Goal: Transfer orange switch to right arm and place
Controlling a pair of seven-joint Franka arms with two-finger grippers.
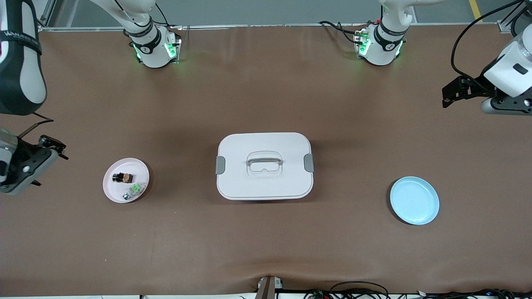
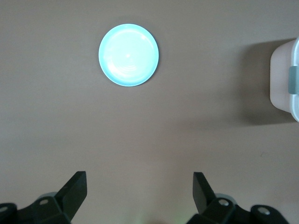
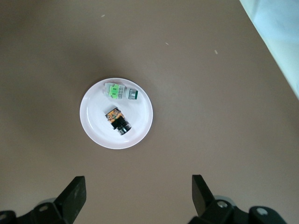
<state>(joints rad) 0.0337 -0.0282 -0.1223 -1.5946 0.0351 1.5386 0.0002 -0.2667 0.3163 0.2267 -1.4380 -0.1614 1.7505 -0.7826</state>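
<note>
With the orange switch [image 1: 122,177] lying on the pink plate [image 1: 111,189] just beside the green part [image 1: 134,191], we should move the right gripper [image 3: 135,196], jaws apart, away from the plate, while the left gripper [image 2: 140,193] waits, also spread, above bare table.

White lidded box [image 2: 287,77] cut off in left wrist view
</note>
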